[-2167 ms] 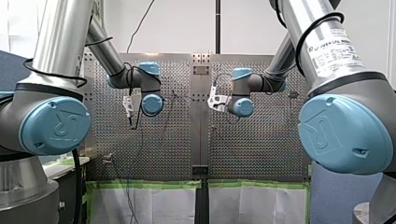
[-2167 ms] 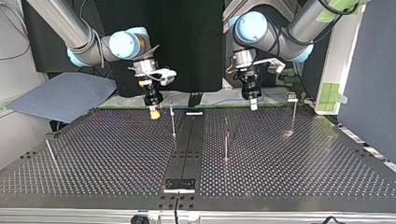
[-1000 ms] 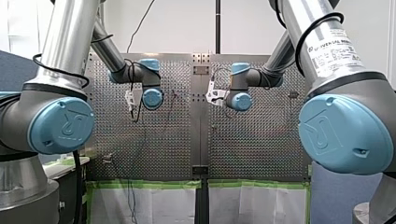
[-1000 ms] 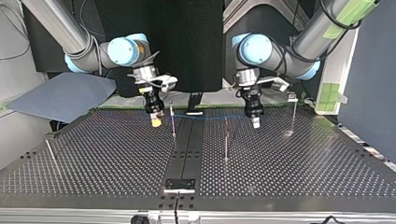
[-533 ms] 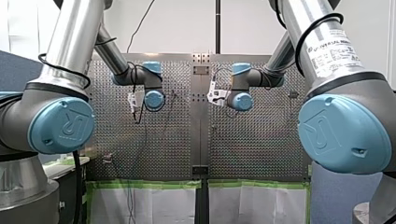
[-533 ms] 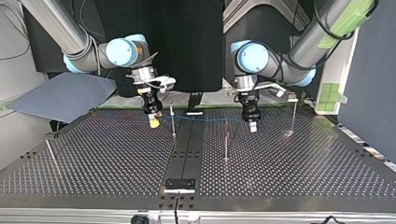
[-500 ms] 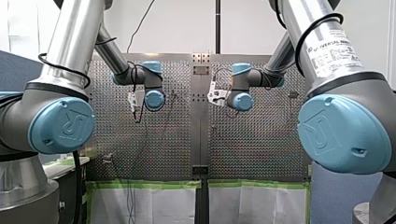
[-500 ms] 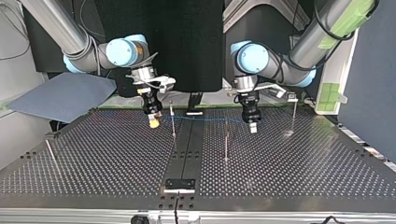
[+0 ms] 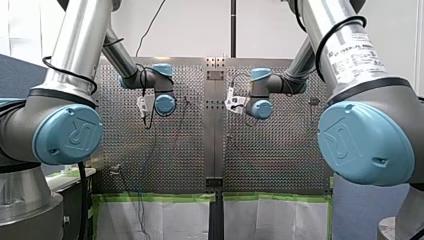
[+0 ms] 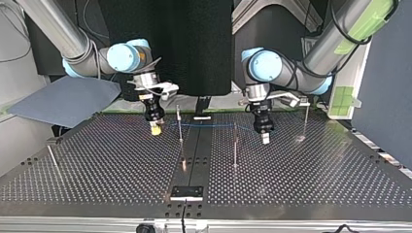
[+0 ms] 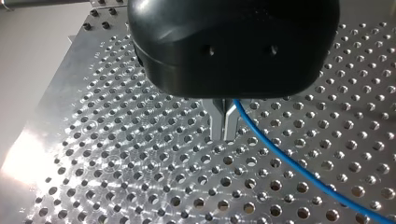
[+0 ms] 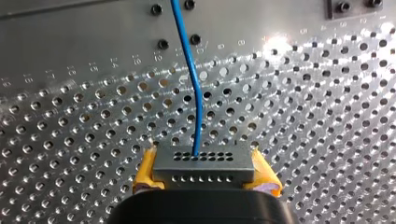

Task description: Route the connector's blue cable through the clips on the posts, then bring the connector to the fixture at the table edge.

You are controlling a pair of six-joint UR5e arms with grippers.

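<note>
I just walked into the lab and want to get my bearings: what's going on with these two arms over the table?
Two robot arms are handling a blue cable above a perforated table. My right pincer grips the grey connector at the cable's end between yellow pads. My left pincer looks shut on the cable further along, so it runs nearly straight between them, past the thin posts. Whether it sits in any clip is too small to tell.

A grey-blue sheet lies beside the perforated table's far corner at the top view's left.
</note>
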